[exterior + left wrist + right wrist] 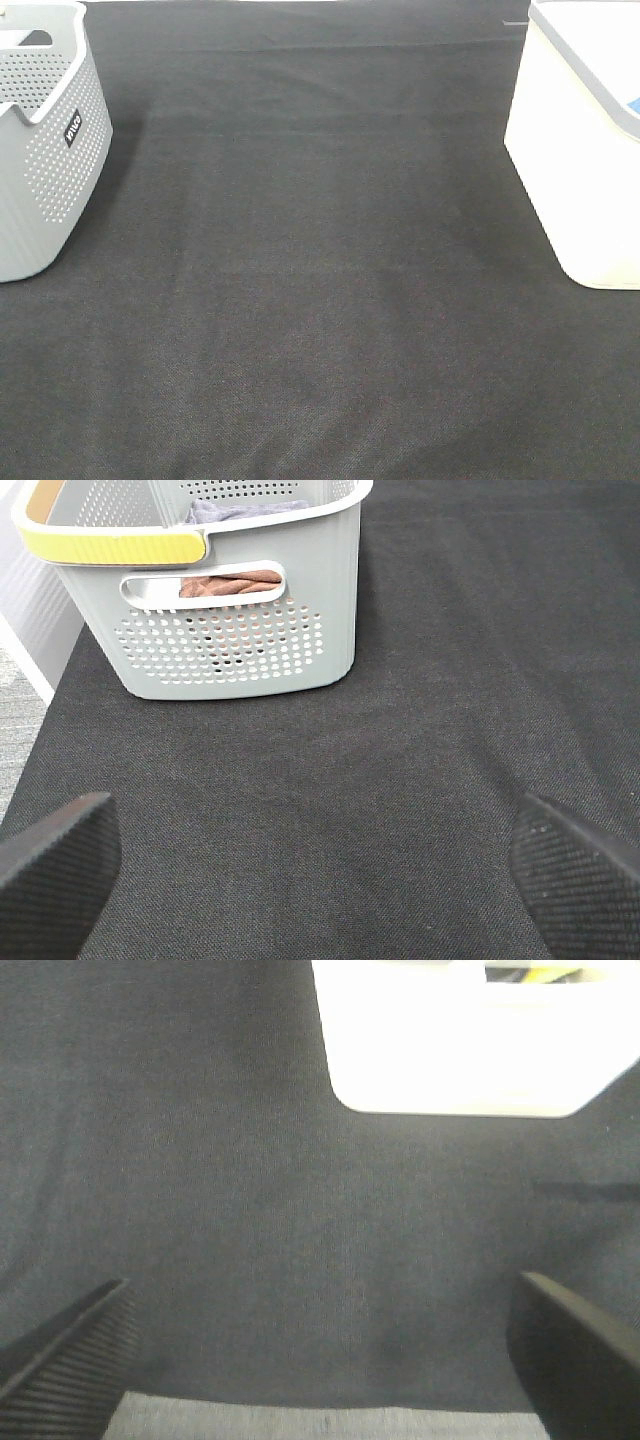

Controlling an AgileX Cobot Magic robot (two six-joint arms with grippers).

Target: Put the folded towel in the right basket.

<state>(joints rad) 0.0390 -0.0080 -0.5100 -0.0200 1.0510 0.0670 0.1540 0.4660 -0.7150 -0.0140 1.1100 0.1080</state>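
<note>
Grey perforated basket (45, 150), yellow-handled; white basket (580, 150); black cloth (320, 300).

The bench (320, 300) wears matt black woven cloth with a fine rough weave. The left basket (45, 170) is matt grey perforated plastic with a smooth yellow rim strip (115, 545); soft cloth (230, 580) shows inside. The right basket (575, 170) is smooth white plastic. The finger pads (55, 865) look ribbed, matt black.
</note>
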